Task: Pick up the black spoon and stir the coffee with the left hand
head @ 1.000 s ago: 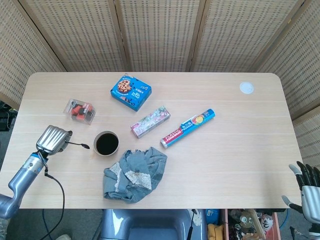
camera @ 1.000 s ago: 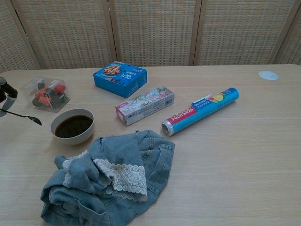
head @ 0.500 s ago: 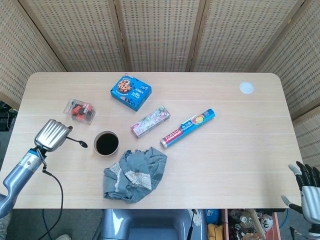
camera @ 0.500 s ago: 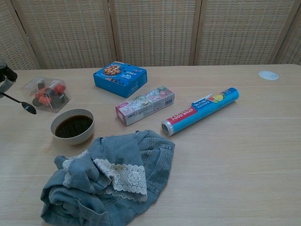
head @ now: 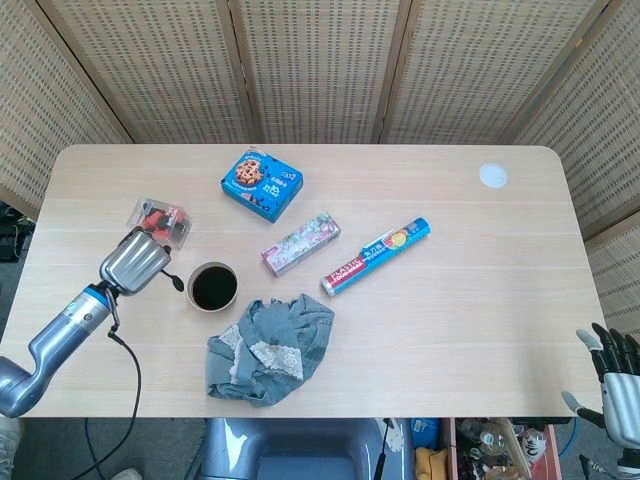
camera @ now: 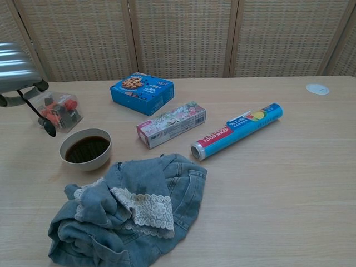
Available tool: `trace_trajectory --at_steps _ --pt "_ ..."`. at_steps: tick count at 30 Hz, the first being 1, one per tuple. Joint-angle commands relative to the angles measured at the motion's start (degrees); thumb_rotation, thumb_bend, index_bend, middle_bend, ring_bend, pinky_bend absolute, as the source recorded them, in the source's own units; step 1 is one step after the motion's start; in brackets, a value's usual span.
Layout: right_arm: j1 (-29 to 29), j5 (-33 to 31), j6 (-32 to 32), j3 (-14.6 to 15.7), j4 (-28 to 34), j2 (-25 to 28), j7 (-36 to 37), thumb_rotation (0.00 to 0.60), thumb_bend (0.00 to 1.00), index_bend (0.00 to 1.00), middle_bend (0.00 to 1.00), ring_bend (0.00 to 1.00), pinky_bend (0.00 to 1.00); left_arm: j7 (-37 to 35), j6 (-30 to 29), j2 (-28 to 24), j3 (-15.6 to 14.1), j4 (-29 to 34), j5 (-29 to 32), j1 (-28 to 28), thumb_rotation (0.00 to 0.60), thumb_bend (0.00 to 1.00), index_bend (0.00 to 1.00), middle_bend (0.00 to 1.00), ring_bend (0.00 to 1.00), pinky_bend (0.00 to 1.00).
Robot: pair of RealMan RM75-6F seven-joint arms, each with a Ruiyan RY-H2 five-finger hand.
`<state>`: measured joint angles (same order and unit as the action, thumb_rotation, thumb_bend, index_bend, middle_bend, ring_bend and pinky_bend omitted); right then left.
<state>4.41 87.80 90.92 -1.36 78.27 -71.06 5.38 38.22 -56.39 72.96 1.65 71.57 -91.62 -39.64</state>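
Note:
My left hand [head: 134, 261] holds the black spoon [head: 172, 280] just left of the coffee bowl [head: 213, 287]. In the chest view the left hand [camera: 18, 70] is raised at the left edge, and the spoon [camera: 40, 115] hangs down and to the right from it, its bowl in the air above the table near the rim of the coffee bowl [camera: 85, 149]. The bowl is white with dark coffee inside. My right hand [head: 612, 378] shows at the bottom right corner of the head view, off the table, fingers spread and holding nothing.
A clear packet of red and black items [head: 160, 218] lies right behind the left hand. A crumpled denim cloth [head: 268, 346] sits in front of the bowl. A blue cookie box [head: 262, 184], a floral box [head: 300, 243], a blue foil roll [head: 375, 256] and a white disc [head: 493, 176] lie further off.
My left hand has risen and moved right toward the bowl. The spoon has swung from nearly level to pointing steeply down, its tip now close to the bowl's left rim.

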Motion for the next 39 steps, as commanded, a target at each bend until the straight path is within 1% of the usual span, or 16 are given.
trace_trajectory --at_steps 1,7,19,27,39 --pt "-0.1 -0.1 -0.2 0.0 -0.3 -0.1 0.3 0.6 0.21 0.17 0.16 0.0 0.0 6.5 2.9 3.3 -0.7 -0.7 -2.7 -3.1 0.6 0.41 0.67 0.84 0.71 0.72" --pt "-0.1 -0.2 -0.4 -0.1 -0.9 -0.4 0.8 0.6 0.21 0.17 0.16 0.0 0.0 12.1 4.3 6.5 -0.6 -1.4 -3.9 -5.1 0.6 0.41 0.67 0.84 0.71 0.72" --pt "0.2 -1.1 -0.5 -0.3 -2.4 -0.6 2.6 0.6 0.21 0.17 0.16 0.0 0.0 19.0 7.9 11.0 0.6 -2.4 -1.3 -7.5 0.6 0.41 0.68 0.84 0.71 0.72" --pt "0.2 -1.6 -0.9 -0.5 -3.0 -0.7 3.2 0.6 0.21 0.17 0.16 0.0 0.0 20.8 9.5 14.0 1.5 -5.5 1.1 -8.8 0.6 0.41 0.68 0.84 0.71 0.72" --pt "0.3 -2.5 -1.5 -0.7 -3.1 -0.7 2.9 0.6 0.21 0.17 0.16 0.0 0.0 20.7 10.9 17.8 2.0 -11.5 4.1 -10.4 0.6 0.42 0.69 0.84 0.71 0.72"
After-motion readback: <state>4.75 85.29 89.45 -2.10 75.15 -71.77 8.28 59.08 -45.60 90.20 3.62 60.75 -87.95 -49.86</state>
